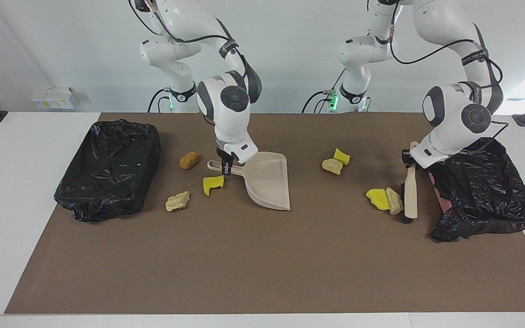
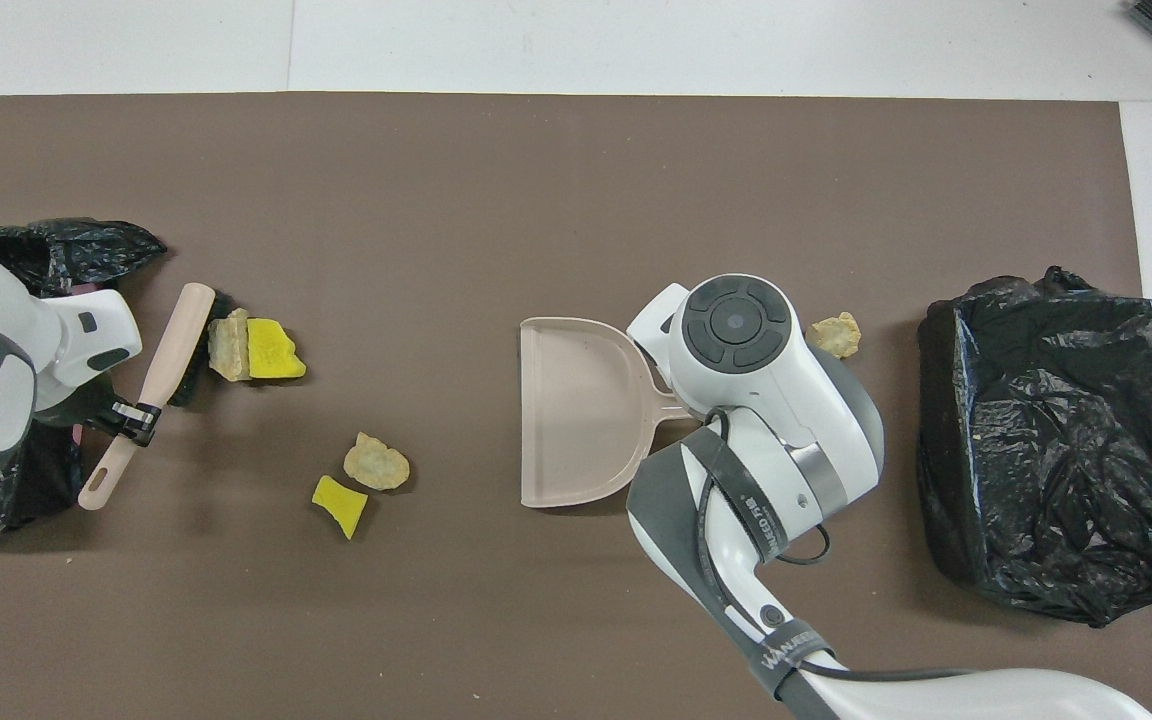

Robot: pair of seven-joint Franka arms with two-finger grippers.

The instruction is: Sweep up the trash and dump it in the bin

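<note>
The worktop [image 1: 262, 273] carries a black-bagged bin [image 1: 107, 168] at my right arm's end. My right gripper [image 1: 226, 167] has its jaws pinching the dustpan [image 1: 267, 180] handle mid-worktop. My left gripper [image 1: 407, 157] pinches the brush [image 1: 411, 187] by the other bag [image 1: 481, 191]. 7 scraps of trash [image 1: 380, 199] lie scattered beside both tools.

A brown mat [image 1: 253, 264] covers the white table [image 1: 12, 182]. The beige dustpan [image 1: 269, 180] lies at its middle. Toward the right arm's end from it lie a yellow sponge chunk [image 1: 212, 183], a pale lump [image 1: 177, 201], a brown peanut-shaped lump [image 1: 189, 160] and a black-bagged bin [image 1: 110, 168]. Toward the left arm's end lie two sponge-and-lump pairs [image 1: 335, 161], a brush [image 1: 410, 187] and another black bag [image 1: 486, 196].
</note>
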